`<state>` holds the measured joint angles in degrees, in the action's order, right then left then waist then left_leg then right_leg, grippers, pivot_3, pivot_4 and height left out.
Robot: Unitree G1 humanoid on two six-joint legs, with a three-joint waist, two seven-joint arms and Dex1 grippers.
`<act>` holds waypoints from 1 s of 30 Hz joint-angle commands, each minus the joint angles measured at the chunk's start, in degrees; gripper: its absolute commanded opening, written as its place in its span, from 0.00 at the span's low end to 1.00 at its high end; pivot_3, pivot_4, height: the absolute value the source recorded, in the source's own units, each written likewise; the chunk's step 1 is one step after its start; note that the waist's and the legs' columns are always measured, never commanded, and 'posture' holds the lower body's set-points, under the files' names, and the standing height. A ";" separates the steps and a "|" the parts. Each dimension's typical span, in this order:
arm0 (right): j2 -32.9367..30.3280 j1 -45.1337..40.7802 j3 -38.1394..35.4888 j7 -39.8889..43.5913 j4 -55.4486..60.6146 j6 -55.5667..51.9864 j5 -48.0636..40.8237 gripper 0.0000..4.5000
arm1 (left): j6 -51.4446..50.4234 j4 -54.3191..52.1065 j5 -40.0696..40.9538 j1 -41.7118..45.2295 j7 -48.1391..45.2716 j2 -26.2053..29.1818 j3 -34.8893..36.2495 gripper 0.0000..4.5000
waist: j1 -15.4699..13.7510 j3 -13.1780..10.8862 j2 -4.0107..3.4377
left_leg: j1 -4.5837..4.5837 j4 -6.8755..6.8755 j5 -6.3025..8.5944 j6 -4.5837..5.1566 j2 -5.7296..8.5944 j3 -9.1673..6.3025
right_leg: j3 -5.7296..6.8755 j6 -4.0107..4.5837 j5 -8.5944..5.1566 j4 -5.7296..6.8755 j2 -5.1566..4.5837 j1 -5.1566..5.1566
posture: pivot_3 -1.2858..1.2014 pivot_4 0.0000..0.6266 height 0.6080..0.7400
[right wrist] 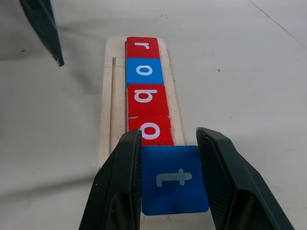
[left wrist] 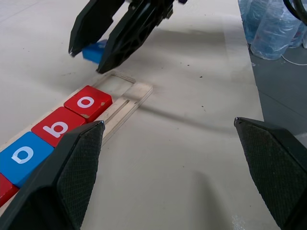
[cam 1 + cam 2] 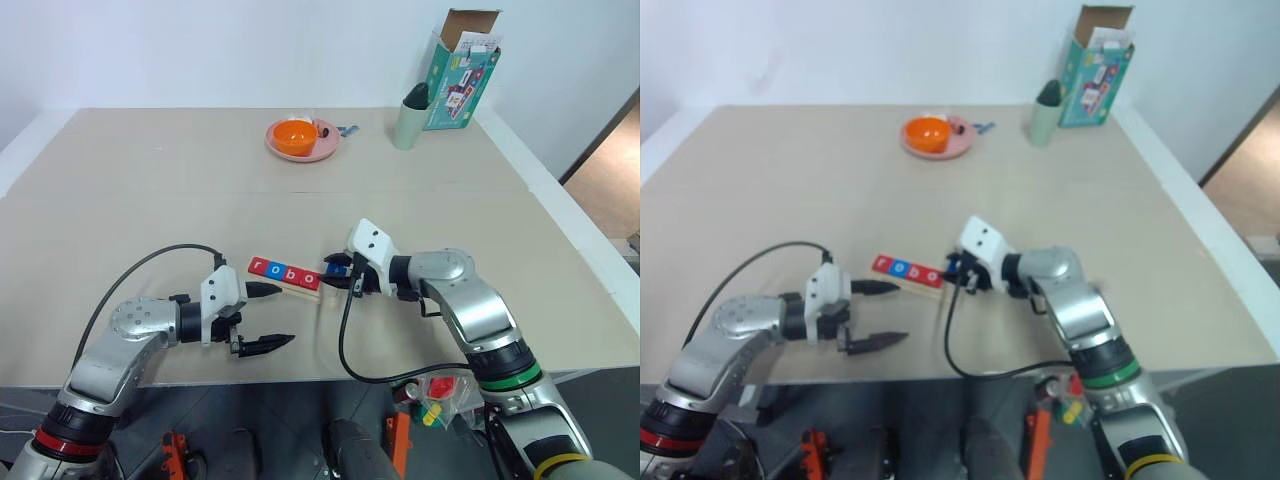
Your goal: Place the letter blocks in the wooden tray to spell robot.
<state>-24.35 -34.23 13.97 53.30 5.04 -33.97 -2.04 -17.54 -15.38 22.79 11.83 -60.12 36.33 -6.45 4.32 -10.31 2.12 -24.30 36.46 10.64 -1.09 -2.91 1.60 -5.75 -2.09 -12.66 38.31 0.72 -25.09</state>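
So four small flat letter tiles (image 1: 143, 85) are already seated in the long pale wooden tray (image 3: 288, 281), reading r, o, b, o, and only the last slot at the tray's right end is left bare. The blue square "t" tile (image 1: 174, 179) is clamped between the fingers of the right end effector (image 3: 340, 272), just beside that slot. The left end effector (image 3: 268, 315) is held wide apart near the tray's left end. Next, the tile probably needs lining up square and lowering in.

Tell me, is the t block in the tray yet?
Not yet. The blue t block is clamped in the right gripper at the wooden tray open end, after r, o, b, o.
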 commanded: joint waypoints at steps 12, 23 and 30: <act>0.91 -0.22 1.99 -1.90 0.60 -1.88 -2.20 0.26 | 0.81 -1.18 0.59 0.24 1.13 -0.87 1.29 1.00 | 0.01 0.00 0.00 | 0.00 -0.01 0.00 0.00 0.00 0.00 | 0.00 -0.01 0.00 0.00 0.00 0.00 | 0.52 0.24 1.00; 1.87 0.06 3.00 -2.91 -0.65 -1.39 -2.14 0.26 | 0.75 -1.45 0.55 -0.15 1.30 -0.73 1.40 1.00 | 0.01 0.00 0.00 | -0.01 -0.01 0.00 0.00 -0.01 -0.01 | 0.00 -0.01 0.00 0.00 0.01 -0.01 | 0.52 0.24 1.00; 1.72 0.23 3.31 -3.65 -1.90 -0.20 -1.70 0.26 | 0.67 -1.41 0.44 -0.19 1.41 -0.75 1.26 1.00 | 0.01 0.00 0.00 | -0.01 -0.01 0.00 0.00 -0.01 -0.01 | 0.00 0.00 0.00 0.00 0.00 -0.01 | 0.52 0.24 1.00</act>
<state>-22.50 -33.95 17.53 50.08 3.00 -35.32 -3.60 -17.49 -15.39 22.82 11.62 -58.96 35.26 -6.40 4.33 -10.31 2.12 -24.30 36.45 10.64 -1.10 -2.91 1.59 -5.74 -2.10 -12.66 38.30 0.73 -25.10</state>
